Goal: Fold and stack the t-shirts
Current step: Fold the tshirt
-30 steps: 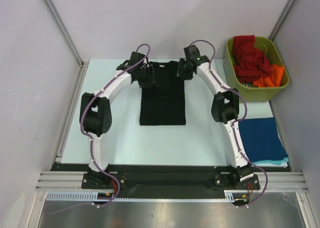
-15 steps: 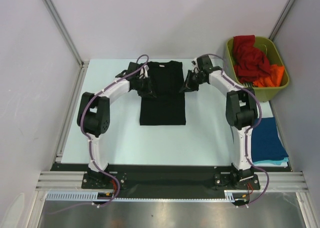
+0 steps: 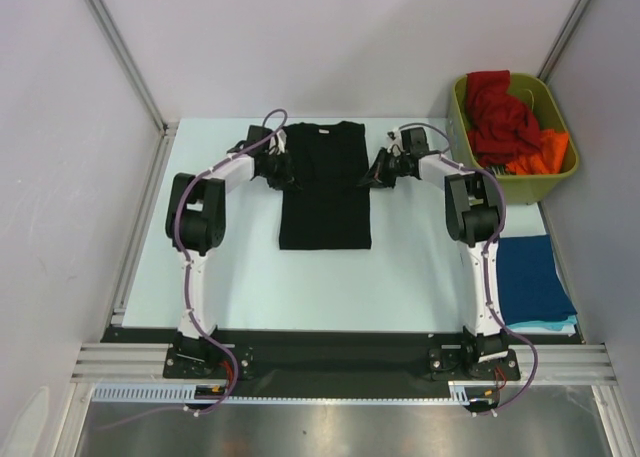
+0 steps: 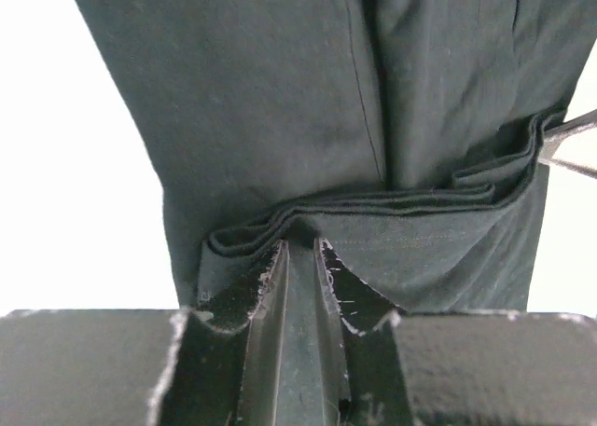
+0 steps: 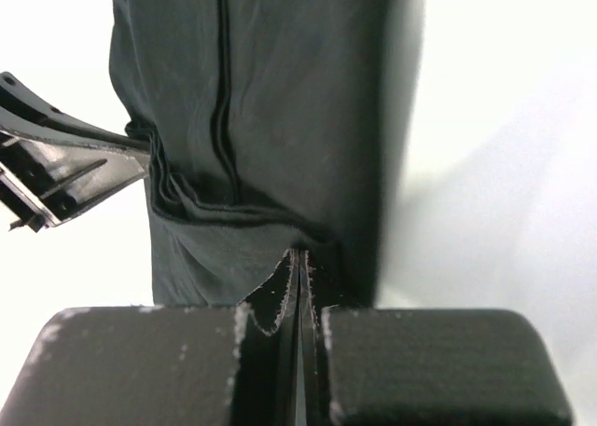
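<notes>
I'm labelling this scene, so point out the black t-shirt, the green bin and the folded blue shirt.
black t-shirt (image 3: 325,202): top view, middle of its body.
green bin (image 3: 520,188): top view, its near wall.
folded blue shirt (image 3: 535,277): top view, centre of its top.

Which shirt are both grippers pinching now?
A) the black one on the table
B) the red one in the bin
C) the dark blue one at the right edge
A: the left gripper and right gripper are each shut on bunched folds of the black shirt.

black t-shirt (image 3: 325,192), olive-green bin (image 3: 522,188)
</notes>
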`<state>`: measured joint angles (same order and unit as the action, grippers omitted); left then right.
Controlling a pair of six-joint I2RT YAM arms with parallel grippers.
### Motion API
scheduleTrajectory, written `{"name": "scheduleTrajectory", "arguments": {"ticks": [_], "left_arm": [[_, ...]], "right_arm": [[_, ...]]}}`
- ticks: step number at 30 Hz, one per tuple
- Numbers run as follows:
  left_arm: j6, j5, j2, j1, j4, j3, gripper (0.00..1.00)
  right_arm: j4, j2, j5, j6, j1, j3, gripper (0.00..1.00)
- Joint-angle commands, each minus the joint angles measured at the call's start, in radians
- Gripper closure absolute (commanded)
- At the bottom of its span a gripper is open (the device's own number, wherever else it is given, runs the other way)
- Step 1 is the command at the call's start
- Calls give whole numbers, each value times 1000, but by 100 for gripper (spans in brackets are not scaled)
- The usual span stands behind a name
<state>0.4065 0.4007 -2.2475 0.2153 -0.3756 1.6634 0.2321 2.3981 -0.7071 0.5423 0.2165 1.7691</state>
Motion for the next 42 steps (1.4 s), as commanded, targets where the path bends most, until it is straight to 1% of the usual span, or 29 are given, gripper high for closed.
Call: {"name": "scheduleTrajectory", "arguments": {"ticks": [1,3,4,5,7,8,9,10,11,12,13,14,15,16,17,18,19,20,21,22,23,24,28,30,34,36,37,40,42], "left_arm": [[-38,-45,-46,-34,61,58,76],[-43,-65,-107,-34,31,145,76],[-43,-63,-131,-36,-23,185,76],[-44,-71,-142,-34,-43,238,76],[-35,-77,-106,-28,-77,248,70],[-22,-83,-69,-25,-71,205,66],[-17,-106,24,-16,-59,175,62],[-11,-121,69,-11,-48,142,56],[3,-134,121,-5,-49,84,53],[9,-141,162,12,-52,50,52],[15,-128,246,21,-45,11,52],[37,-109,284,28,-34,-34,52],[49,-90,320,44,-22,-133,53],[61,-56,391,51,6,-187,55],[81,-48,419,59,21,-289,56],[90,-46,451,74,32,-336,60],[112,-36,495,82,62,-387,62],[120,-19,511,91,82,-466,64],[126,1,520,93,127,-500,67],[147,27,523,93,141,-528,69],[158,38,511,93,153,-562,70],[167,44,499,93,171,-573,72],[206,85,413,93,201,-582,73],[203,55,378,91,190,-579,75],[186,14,362,82,169,-602,76],[172,-12,364,82,153,-626,77],[163,-16,371,82,152,-639,77],[146,-26,388,79,152,-703,77],[135,-29,407,78,153,-729,77]], "right_arm": [[-7,62,35,-45,-65,61,100],[50,93,32,-65,-75,96,100],[74,107,26,-85,-86,151,100],[132,125,29,-96,-89,179,100],[164,108,43,-102,-89,213,100],[200,76,47,-113,-86,223,100],[234,61,55,-123,-82,242,100],[272,44,72,-133,-74,260,100],[356,27,83,-152,-57,300,100],[396,-18,96,-163,-43,309,98],[427,-48,130,-169,-29,308,96],[473,-77,141,-179,4,284,92],[490,-146,152,-189,21,264,90],[504,-177,153,-189,36,233,88],[495,-215,146,-185,73,152,86],[465,-282,96,-154,90,88,85],[353,-318,54,-131,112,25,84],[287,-341,7,-107,144,-93,85],[223,-359,-93,-41,162,-136,87],[117,-356,-130,-16,179,-169,89],[90,-349,-158,2,193,-192,90],[81,-335,-190,2,228,-192,94],[24,-255,-213,4,276,-207,96],[-8,-237,-241,18,271,-240,98],[-138,-237,-247,59,209,-425,98],[-143,-252,-249,50,186,-474,99],[-143,-264,-241,41,161,-535,99],[-122,-318,-220,-11,126,-615,99],[-108,-356,-190,-48,77,-695,99]]}}
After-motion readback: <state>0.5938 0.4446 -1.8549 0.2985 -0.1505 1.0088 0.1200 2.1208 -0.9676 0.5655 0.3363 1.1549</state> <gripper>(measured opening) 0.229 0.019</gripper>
